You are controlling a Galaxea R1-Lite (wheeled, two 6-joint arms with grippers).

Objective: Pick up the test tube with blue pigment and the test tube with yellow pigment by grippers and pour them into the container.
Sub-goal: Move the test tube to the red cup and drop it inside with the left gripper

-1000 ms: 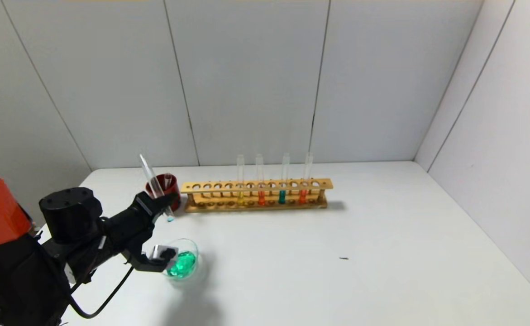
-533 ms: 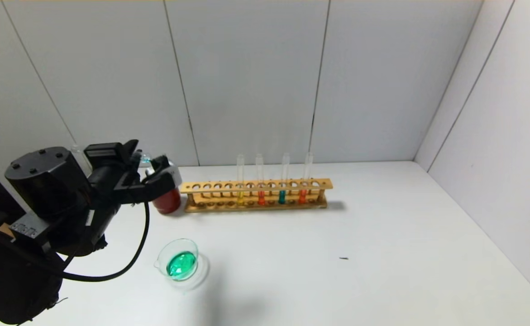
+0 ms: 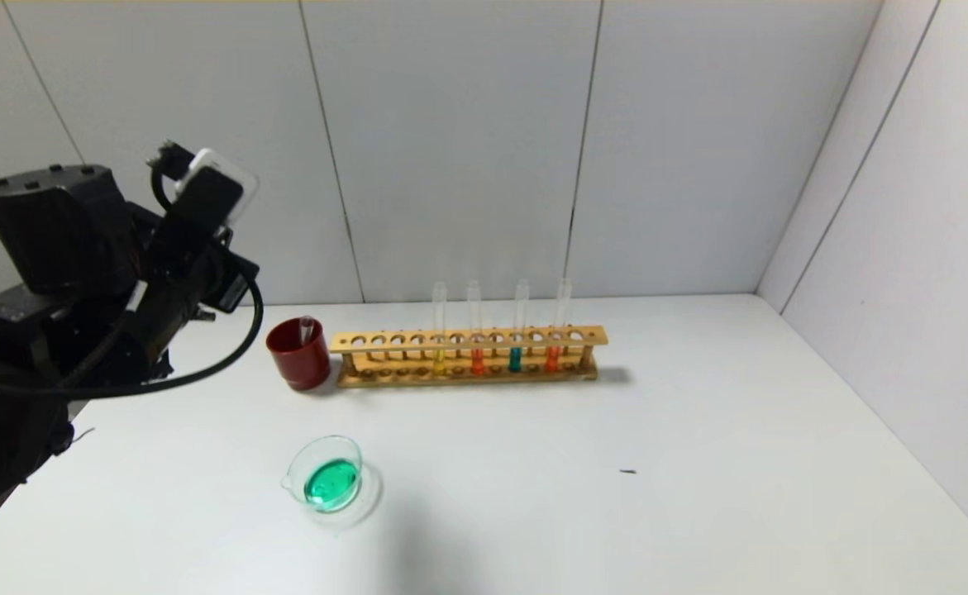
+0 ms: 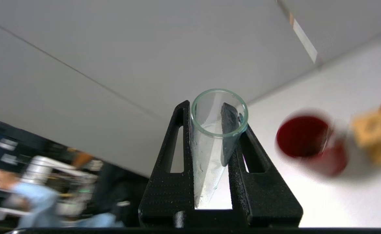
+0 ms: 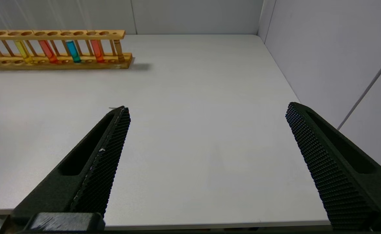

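My left gripper (image 4: 206,107) is shut on a clear test tube (image 4: 210,156) that looks emptied, with a faint blue trace at its rim. In the head view the left arm (image 3: 161,273) is raised high at the far left, left of the dark red cup (image 3: 299,354); its fingers are hidden there. The glass container (image 3: 331,479) holds green liquid near the table's front left. In the wooden rack (image 3: 467,357) stand a yellow tube (image 3: 439,359) and a blue-teal tube (image 3: 516,358). My right gripper (image 5: 207,106) is open and empty over the table's right front.
Two orange tubes (image 3: 477,360) also stand in the rack. The red cup holds one clear tube (image 3: 307,327) and shows blurred in the left wrist view (image 4: 307,139). A small dark speck (image 3: 628,472) lies on the white table. Walls close the back and right.
My left arm has swung from low beside the container up and to the left, turning its wrist, with the tube still in the gripper. The blue tip of the tube no longer shows.
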